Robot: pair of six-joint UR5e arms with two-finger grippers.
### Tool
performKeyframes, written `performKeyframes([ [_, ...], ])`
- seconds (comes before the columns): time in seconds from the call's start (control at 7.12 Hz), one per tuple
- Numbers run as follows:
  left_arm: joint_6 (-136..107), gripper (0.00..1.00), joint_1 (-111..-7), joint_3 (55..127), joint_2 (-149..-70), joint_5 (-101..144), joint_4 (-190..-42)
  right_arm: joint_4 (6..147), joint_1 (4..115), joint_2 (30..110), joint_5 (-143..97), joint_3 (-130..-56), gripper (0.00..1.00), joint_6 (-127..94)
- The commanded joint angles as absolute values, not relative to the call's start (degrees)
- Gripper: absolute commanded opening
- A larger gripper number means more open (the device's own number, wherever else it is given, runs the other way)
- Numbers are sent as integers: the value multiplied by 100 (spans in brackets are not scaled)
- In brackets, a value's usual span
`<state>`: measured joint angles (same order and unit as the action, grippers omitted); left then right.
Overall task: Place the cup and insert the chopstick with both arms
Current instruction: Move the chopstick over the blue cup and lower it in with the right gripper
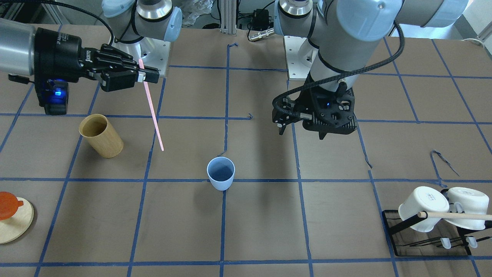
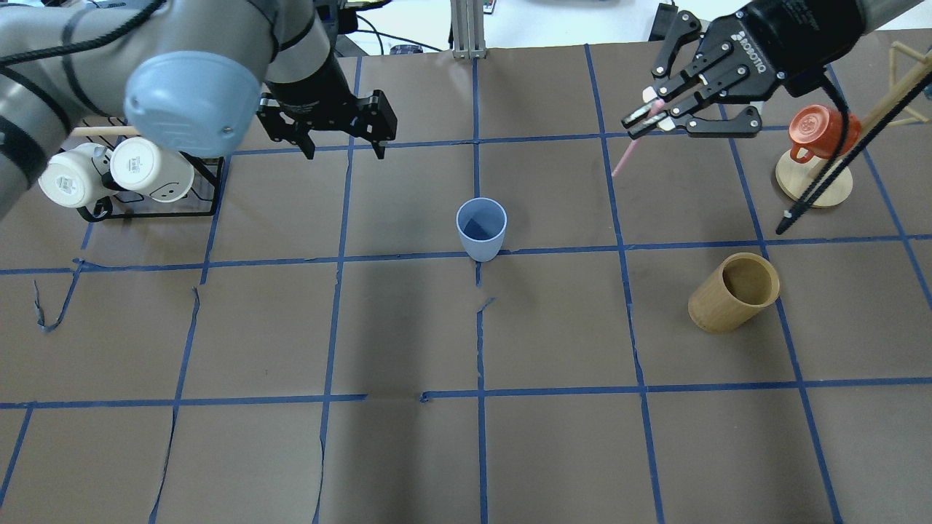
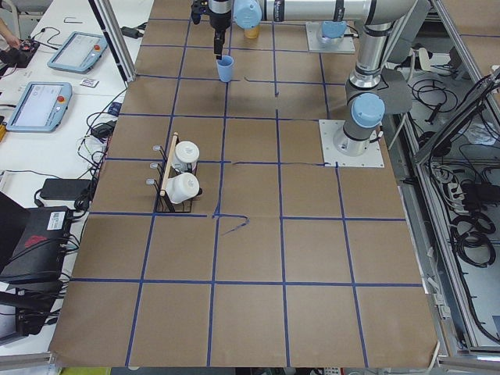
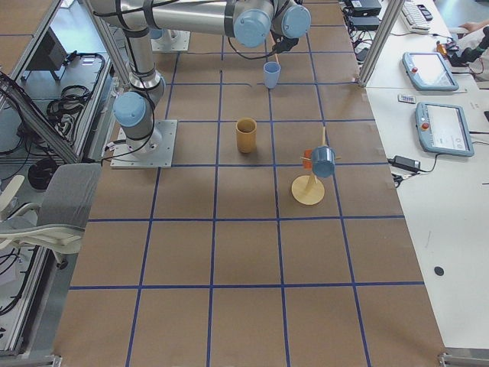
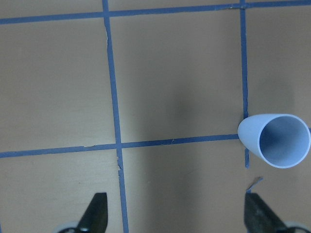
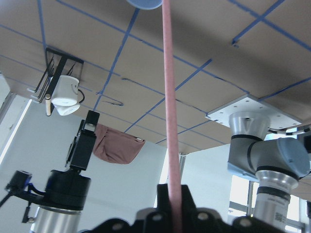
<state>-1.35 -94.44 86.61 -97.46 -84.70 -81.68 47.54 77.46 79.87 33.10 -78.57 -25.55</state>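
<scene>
The light-blue cup (image 1: 221,173) stands upright and alone at the table's middle (image 2: 481,229). It also shows in the left wrist view (image 5: 274,141), off to the right of the fingers. My left gripper (image 2: 344,151) is open and empty, hovering above the table behind and to the side of the cup (image 1: 301,134). My right gripper (image 1: 148,75) is shut on the top end of the pale-pink chopstick (image 1: 153,115). The stick (image 2: 626,156) hangs slanted in the air, well apart from the cup. It runs straight up the right wrist view (image 6: 168,97).
A tan wooden cylinder (image 2: 734,292) stands on the right arm's side, near the hanging stick. An orange mug on a round wooden stand (image 2: 812,131) is beyond it. Two white mugs on a black rack (image 2: 109,171) with a wooden rod stand on the left arm's side.
</scene>
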Motion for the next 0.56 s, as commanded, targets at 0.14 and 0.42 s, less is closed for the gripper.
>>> performKeyframes([
  [0.14,-123,100,-9220,8797,-9361,-8838,-8490,4843,8330,7306,1858,-7989,0,-2725],
  [0.42,-149,100,-9211,8912,-9255,-8824,-8464,5027,8464,6989,1819,-8155,0,-2829],
])
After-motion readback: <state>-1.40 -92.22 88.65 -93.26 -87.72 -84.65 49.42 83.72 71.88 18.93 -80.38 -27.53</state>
